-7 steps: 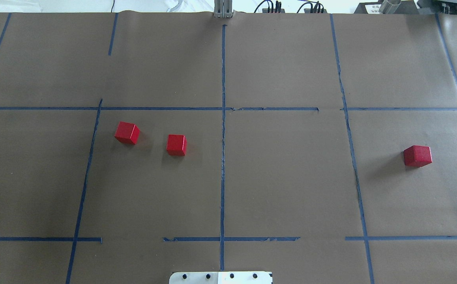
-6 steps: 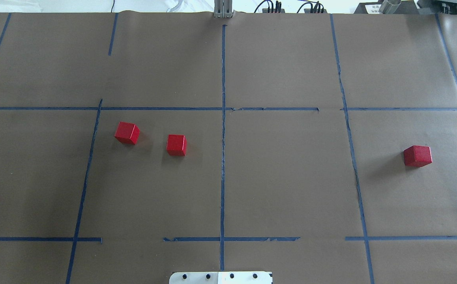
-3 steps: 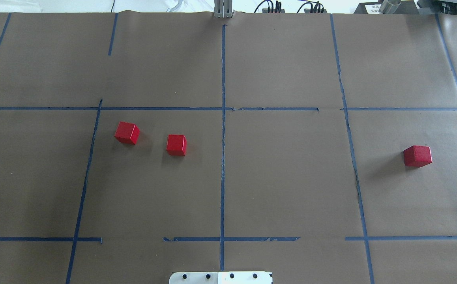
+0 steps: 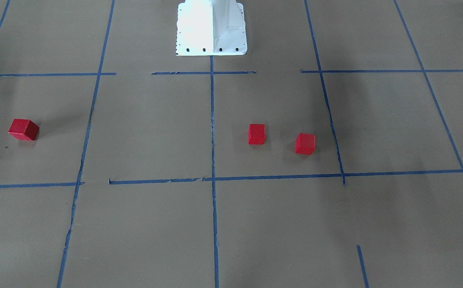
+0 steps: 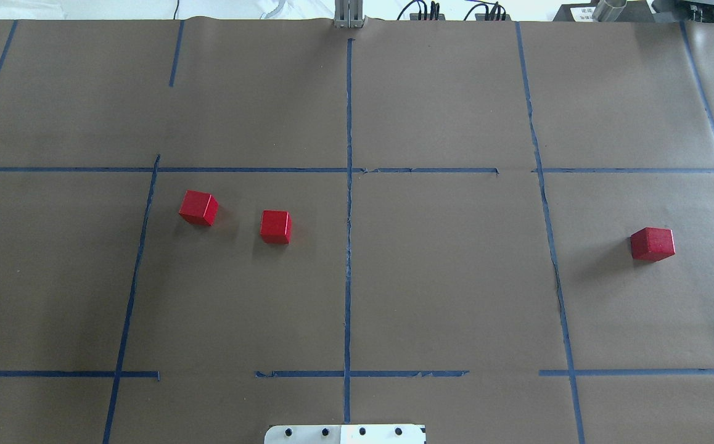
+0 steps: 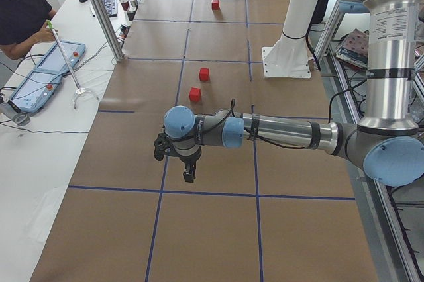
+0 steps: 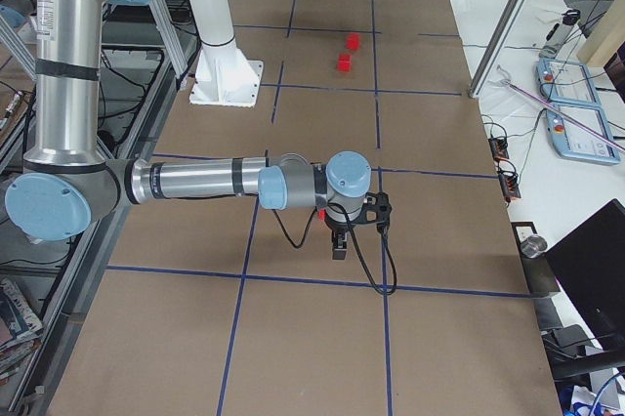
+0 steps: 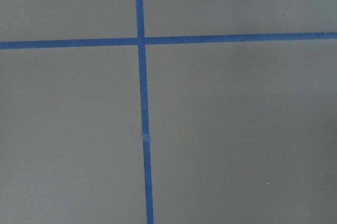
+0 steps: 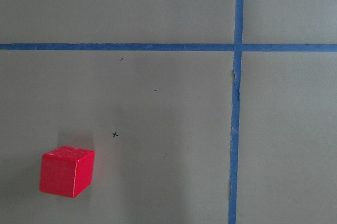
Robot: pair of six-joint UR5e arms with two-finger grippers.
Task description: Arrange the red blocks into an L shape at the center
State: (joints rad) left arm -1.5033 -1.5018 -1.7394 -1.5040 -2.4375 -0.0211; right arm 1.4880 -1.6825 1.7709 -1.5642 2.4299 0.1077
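Left gripper [image 6: 189,175]: we see it hang above the paper [image 6: 212,229], near a blue tape crossing [image 8: 140,40]; jaws parted or closed, we cannot tell.
Right gripper [image 7: 339,248]: we see it point down; its jaw state we cannot tell.
Red blocks: first block [image 5: 198,208] and second block [image 5: 275,226] sit apart, well beyond the left jaws; third block [image 5: 652,243] lies off to a side of the right jaws.
Center [image 5: 431,271]: between both pairs of jaws, well apart from each.
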